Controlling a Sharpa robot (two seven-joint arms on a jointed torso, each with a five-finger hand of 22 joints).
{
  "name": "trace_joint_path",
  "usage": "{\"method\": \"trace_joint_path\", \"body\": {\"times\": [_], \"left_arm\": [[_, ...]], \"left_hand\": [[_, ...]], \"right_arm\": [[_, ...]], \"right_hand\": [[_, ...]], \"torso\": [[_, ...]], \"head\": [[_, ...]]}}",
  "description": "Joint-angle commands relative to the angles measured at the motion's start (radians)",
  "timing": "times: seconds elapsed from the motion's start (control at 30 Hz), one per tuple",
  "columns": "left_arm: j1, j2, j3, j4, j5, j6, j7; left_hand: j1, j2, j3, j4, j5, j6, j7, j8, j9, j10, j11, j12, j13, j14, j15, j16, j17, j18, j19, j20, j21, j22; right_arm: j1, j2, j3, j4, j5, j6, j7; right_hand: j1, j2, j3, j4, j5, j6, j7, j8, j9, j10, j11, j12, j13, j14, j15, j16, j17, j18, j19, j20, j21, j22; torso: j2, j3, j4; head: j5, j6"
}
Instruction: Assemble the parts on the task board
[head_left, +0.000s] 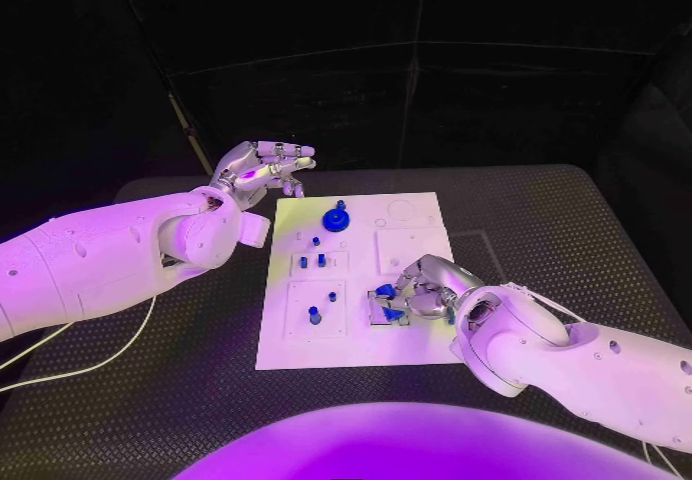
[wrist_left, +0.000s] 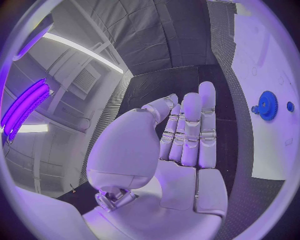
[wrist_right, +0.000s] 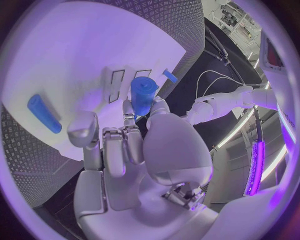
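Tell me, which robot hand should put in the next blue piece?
Probably the right hand: it already rests over the task board and pinches a blue part. The left hand is off the board's far corner, holding nothing.

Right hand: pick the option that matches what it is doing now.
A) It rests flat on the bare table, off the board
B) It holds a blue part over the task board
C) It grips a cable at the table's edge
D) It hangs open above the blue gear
B: the right hand pinches a blue part between its fingers, over the near right side of the white task board.
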Motion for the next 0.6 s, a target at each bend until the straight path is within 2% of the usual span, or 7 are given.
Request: {"method": "trace_joint_path", "body": {"times": [0.03,0.2,0.27,0.4,0.47,0.53,0.6], "left_arm": [[0.002,0.000,0.001,0.004,0.002,0.013,0.000],[0.002,-0.002,0.001,0.005,0.002,0.013,0.000],[0.002,-0.002,0.001,0.006,0.002,0.012,0.000],[0.002,-0.003,0.001,0.006,0.002,0.011,0.001],[0.002,-0.003,0.001,0.006,0.002,0.011,0.001],[0.002,-0.003,0.001,0.007,0.002,0.012,0.001],[0.002,-0.004,0.001,0.007,0.002,0.011,0.001]], "left_hand": [[-0.010,0.002,-0.005,-0.002,-0.002,-0.006,-0.002,0.005,-0.001,-0.007,-0.003,0.006,-0.001,-0.008,-0.001,-0.001,-0.001,0.014,-0.005,0.002,-0.003,-0.001],[-0.010,0.002,-0.005,-0.002,-0.002,-0.006,-0.002,0.005,-0.001,-0.007,-0.003,0.006,-0.001,-0.008,-0.001,-0.001,-0.001,0.014,-0.005,0.002,-0.003,-0.001],[-0.010,0.002,-0.005,-0.002,-0.002,-0.006,-0.002,0.005,-0.001,-0.007,-0.003,0.006,-0.001,-0.008,-0.001,-0.001,-0.001,0.014,-0.005,0.002,-0.003,-0.001],[-0.010,0.002,-0.005,-0.002,-0.002,-0.006,-0.002,0.005,-0.001,-0.007,-0.003,0.006,-0.001,-0.008,-0.001,-0.001,-0.001,0.014,-0.005,0.002,-0.003,-0.001],[-0.010,0.002,-0.005,-0.002,-0.002,-0.006,-0.002,0.005,-0.001,-0.007,-0.003,0.006,-0.001,-0.008,-0.001,-0.001,-0.001,0.014,-0.005,0.002,-0.003,-0.001],[-0.011,0.002,-0.006,-0.002,-0.002,-0.007,-0.002,0.005,-0.001,-0.008,-0.002,0.006,-0.001,-0.009,0.000,-0.001,-0.001,0.014,-0.006,0.002,-0.003,-0.001],[-0.012,0.002,-0.006,-0.002,-0.002,-0.008,-0.002,0.005,-0.001,-0.009,-0.002,0.006,-0.001,-0.010,0.000,-0.001,-0.001,0.014,-0.006,0.002,-0.004,-0.002]], "right_arm": [[0.002,0.007,0.001,-0.007,0.013,0.030,-0.016],[0.002,0.018,0.001,-0.019,0.013,0.036,-0.018],[0.002,0.020,0.001,-0.021,0.012,0.036,-0.018],[0.002,0.025,0.001,-0.023,0.002,0.023,-0.017],[0.002,0.026,0.001,-0.024,-0.001,0.015,-0.017],[0.002,0.027,0.001,-0.024,-0.005,0.005,-0.018],[0.002,0.027,0.001,-0.024,-0.010,-0.005,-0.018]], "right_hand": [[-0.011,0.002,-0.009,0.000,-0.004,0.009,-0.015,0.008,0.021,0.027,-0.006,-0.005,0.113,0.102,-0.005,0.002,0.246,-0.016,0.000,-0.009,0.000,-0.001],[-0.022,0.006,-0.021,-0.001,-0.033,0.002,-0.017,0.017,0.030,0.025,-0.008,-0.009,0.110,0.102,-0.007,0.002,0.246,-0.016,-0.001,-0.011,-0.002,-0.003],[-0.031,0.005,-0.030,-0.001,-0.059,-0.001,-0.017,0.021,0.035,0.024,-0.008,-0.012,0.109,0.102,-0.007,0.002,0.246,-0.016,-0.002,-0.011,-0.004,-0.005],[-0.068,-0.001,-0.061,0.000,-0.209,-0.011,-0.017,0.032,0.048,0.020,-0.008,-0.020,0.103,0.102,-0.007,0.001,0.244,-0.015,-0.006,-0.012,-0.008,-0.011],[-0.092,-0.011,-0.071,0.000,-0.282,-0.019,-0.016,0.038,0.056,0.017,-0.007,-0.026,0.098,0.101,-0.007,0.001,0.244,-0.014,-0.008,-0.011,-0.012,-0.017],[-0.113,-0.021,-0.072,0.001,-0.326,-0.026,-0.015,0.041,0.061,0.012,-0.006,-0.035,0.091,0.101,-0.006,0.000,0.242,-0.013,-0.011,-0.010,-0.015,-0.022],[-0.138,-0.030,-0.069,0.003,-0.348,-0.035,-0.013,0.042,0.065,0.002,-0.004,-0.051,0.076,0.101,-0.004,-0.001,0.241,-0.011,-0.016,-0.009,-0.021,-0.032]], "torso": [[0.000,0.0001,-0.0006],[-0.001,0.0004,-0.0001],[-0.001,0.0006,-0.0003],[-0.002,0.0015,-0.0019],[-0.002,0.0014,-0.0020],[-0.001,0.0014,-0.0018],[-0.001,0.0016,-0.0018]], "head": [[0.000,0.000],[0.002,0.000],[0.004,0.000],[0.005,0.000],[0.005,0.000],[0.004,0.000],[0.003,0.000]]}}
